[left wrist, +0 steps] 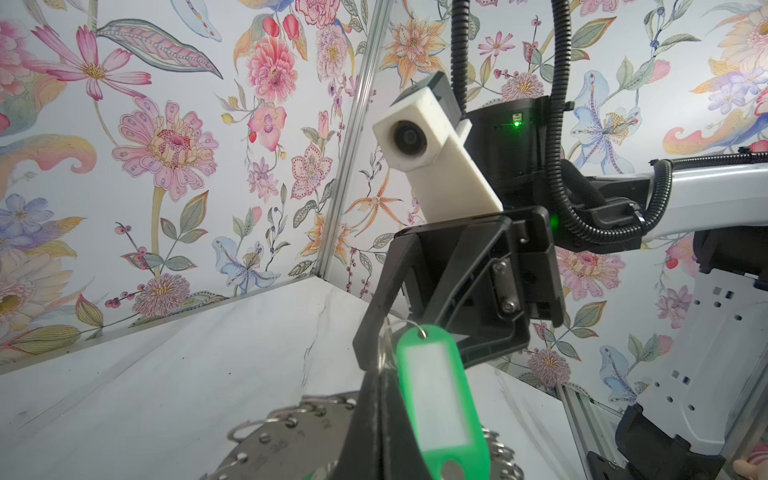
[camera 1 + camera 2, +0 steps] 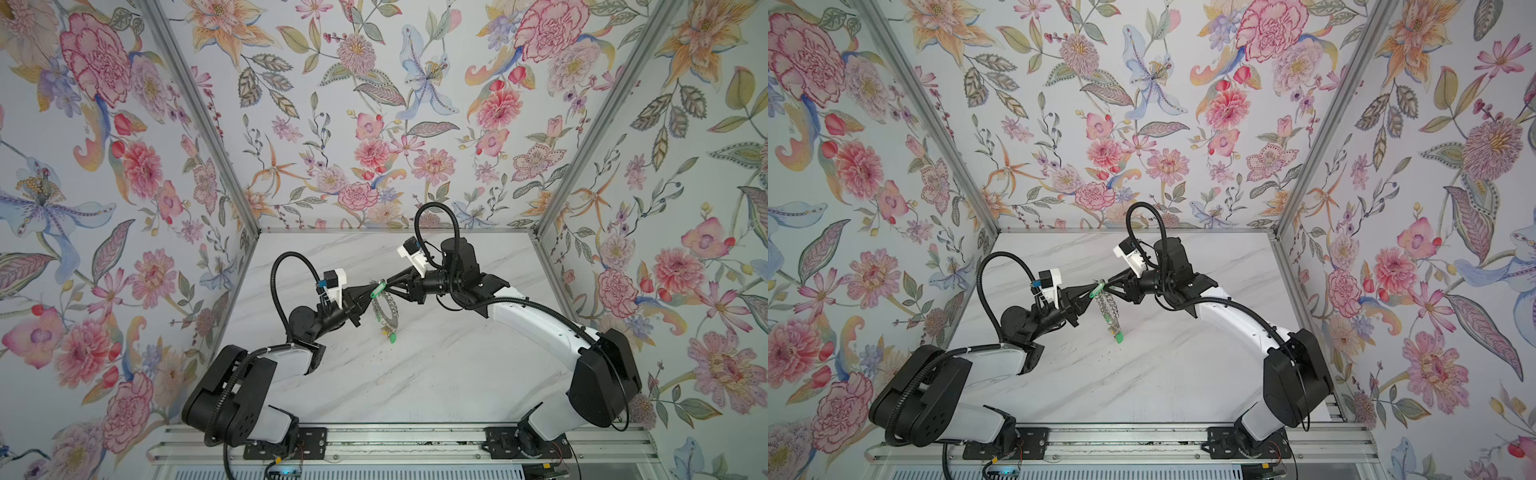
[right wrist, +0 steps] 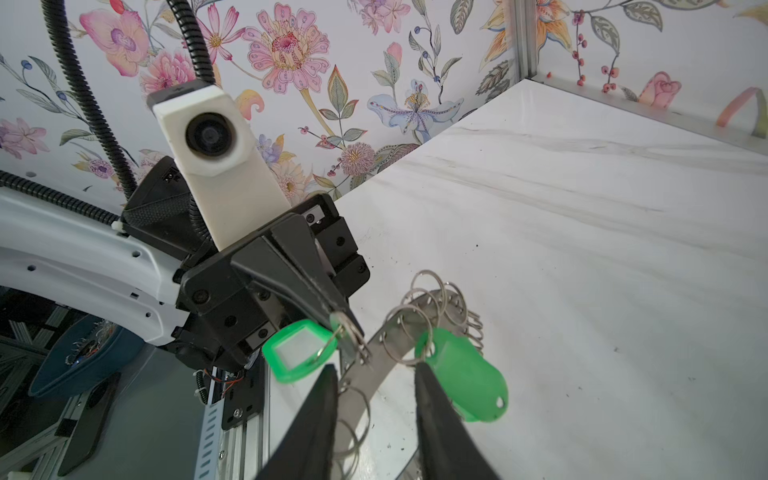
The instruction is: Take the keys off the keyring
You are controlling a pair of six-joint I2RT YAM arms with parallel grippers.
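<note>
**Two grippers meet nose to nose at the lifted keyring**

Nearest the camera head, the aluminium rail [image 2: 395,440] carries both arm bases. From it the arms reach away and meet over the middle of the marble-patterned table [image 2: 457,365].

In both top views the keyring [image 2: 384,309] hangs on edge below that meeting point. A lower green tag [image 2: 392,338] dangles at its nearer end (whether the tag touches the table cannot be told).

At the ring's upper end the left gripper [image 3: 343,322] is clamped tight on a thin bit of metal. A green tag [image 3: 295,353] hangs just beside the fingertips on a small wire loop.

Facing it, the right gripper [image 3: 375,368] has its jaws a moderate way apart, astride the ring's flat grey band. The band lies between the fingers, and neither pad visibly presses on it. Bare wire loops [image 3: 428,286] bristle along the rim just past them.

Beyond the grippers the table runs on to the floral back wall [image 2: 374,104].
</note>
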